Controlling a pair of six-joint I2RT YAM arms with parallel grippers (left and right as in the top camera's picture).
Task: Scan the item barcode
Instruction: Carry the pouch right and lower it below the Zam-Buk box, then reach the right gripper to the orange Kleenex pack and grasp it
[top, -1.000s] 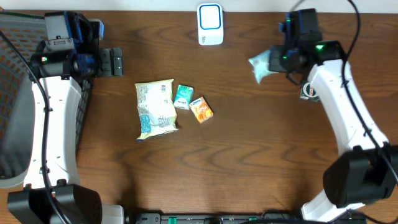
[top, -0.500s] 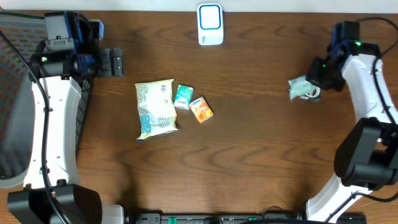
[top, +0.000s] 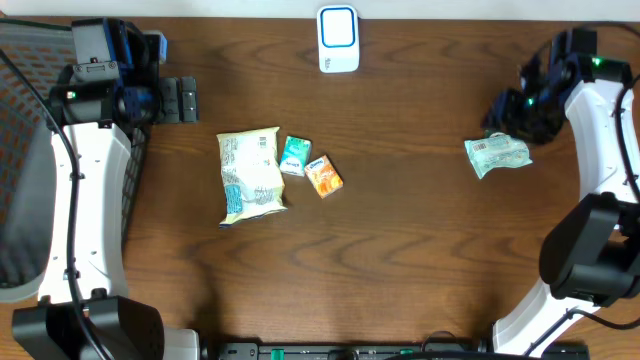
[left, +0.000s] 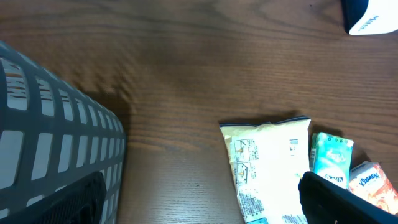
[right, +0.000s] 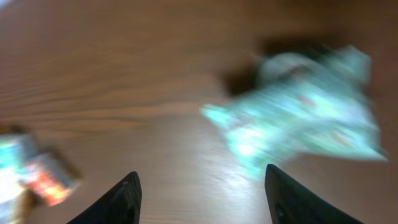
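Green packet (top: 497, 155) just beyond right hand (right: 202, 186)

Smooth white shells cover the long links of both the left arm (top: 95, 200) and the right arm (top: 598, 140), while the base joints (top: 590, 270) are bulky, rounded and black. Thin black cables (top: 70, 200) trail along the white links. Each wrist ends in dark hardware with a blue housing (top: 105, 40) and small green lights (top: 70, 95). The left gripper (top: 188, 100) is black and ribbed — the right gripper (right: 202, 177) shows two rounded black fingertips.
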